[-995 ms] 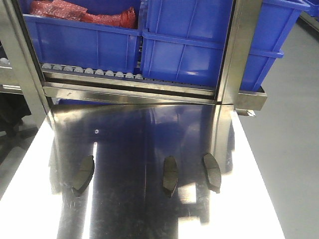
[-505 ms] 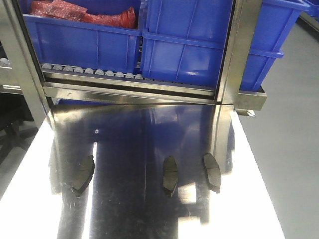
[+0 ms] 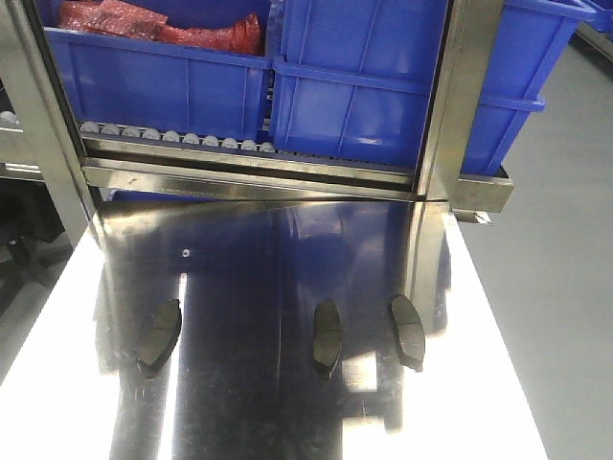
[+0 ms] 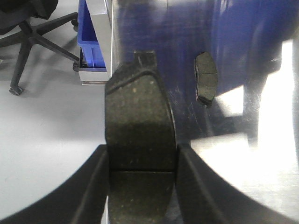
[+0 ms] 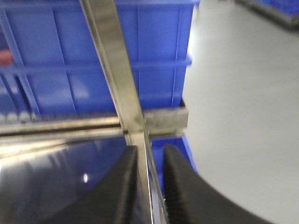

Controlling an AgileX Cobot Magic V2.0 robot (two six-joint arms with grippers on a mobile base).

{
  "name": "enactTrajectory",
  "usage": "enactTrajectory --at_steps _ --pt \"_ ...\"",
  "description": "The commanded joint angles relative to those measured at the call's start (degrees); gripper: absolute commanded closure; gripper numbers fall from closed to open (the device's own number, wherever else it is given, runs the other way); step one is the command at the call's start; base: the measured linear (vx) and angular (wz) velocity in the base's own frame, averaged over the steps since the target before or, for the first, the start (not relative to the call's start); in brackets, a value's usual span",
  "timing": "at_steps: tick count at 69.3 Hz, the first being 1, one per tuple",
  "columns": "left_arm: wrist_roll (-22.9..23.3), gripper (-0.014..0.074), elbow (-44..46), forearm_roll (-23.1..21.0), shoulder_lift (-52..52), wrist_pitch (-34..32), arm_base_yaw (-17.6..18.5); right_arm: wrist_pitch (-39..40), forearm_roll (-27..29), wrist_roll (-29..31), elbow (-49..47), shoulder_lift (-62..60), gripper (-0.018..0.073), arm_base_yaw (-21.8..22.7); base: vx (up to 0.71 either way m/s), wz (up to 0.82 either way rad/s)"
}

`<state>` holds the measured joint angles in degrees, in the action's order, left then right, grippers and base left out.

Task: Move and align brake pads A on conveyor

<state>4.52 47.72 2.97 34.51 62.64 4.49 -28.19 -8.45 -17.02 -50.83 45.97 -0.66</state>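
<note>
Three brake pads lie on the shiny steel tabletop (image 3: pixel 268 259) in the front view: a left pad (image 3: pixel 160 335), a middle pad (image 3: pixel 327 335) and a right pad (image 3: pixel 407 329). My left gripper (image 4: pixel 142 154) is shut on another brake pad (image 4: pixel 139 116), grey face up, held over the table's left edge. One lying pad (image 4: pixel 205 77) shows beyond it. My right gripper (image 5: pixel 150 151) hangs over the table's right edge, its jaws a narrow gap apart with nothing between them. The conveyor is the shiny steel tabletop. Neither gripper shows in the front view.
A steel roller rack (image 3: pixel 239 168) with blue bins (image 3: pixel 354 86) stands across the back of the table. One bin holds red bagged material (image 3: pixel 153 24). A steel post (image 5: pixel 117 70) rises at the table's corner. An office chair (image 4: pixel 28 37) stands on the grey floor to the left.
</note>
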Motion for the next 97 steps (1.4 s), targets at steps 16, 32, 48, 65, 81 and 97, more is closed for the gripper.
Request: enactTrajectory --at_steps 16,32,48,65,81,97 --pt "0.6 0.0603 1.5 0.1 0.0 -3.8 0.3 1.0 9.5 10.7 -8.9 16.5 -0.0023 0.1 0.00 0.00" --pt "0.6 0.0603 1.5 0.1 0.0 -3.8 0.3 -6.4 6.9 12.4 -15.6 29.6 -0.0058 -6.5 0.00 0.00" --pt "0.6 0.0603 1.5 0.1 0.0 -3.8 0.3 -10.3 6.3 12.4 -21.8 42.0 -0.0036 -12.6 0.00 0.00" --pt "0.6 0.0603 1.5 0.1 0.0 -3.8 0.3 -16.6 7.7 12.4 -27.2 54.2 -0.0034 -15.9 0.00 0.00" --pt "0.6 0.0603 1.5 0.1 0.0 -3.8 0.3 -21.8 8.9 11.0 -31.7 61.6 -0.0034 -18.2 0.00 0.00" --pt "0.6 0.0603 1.5 0.1 0.0 -3.4 0.3 -25.0 8.9 5.3 -32.7 64.9 -0.0034 -19.2 0.00 0.00"
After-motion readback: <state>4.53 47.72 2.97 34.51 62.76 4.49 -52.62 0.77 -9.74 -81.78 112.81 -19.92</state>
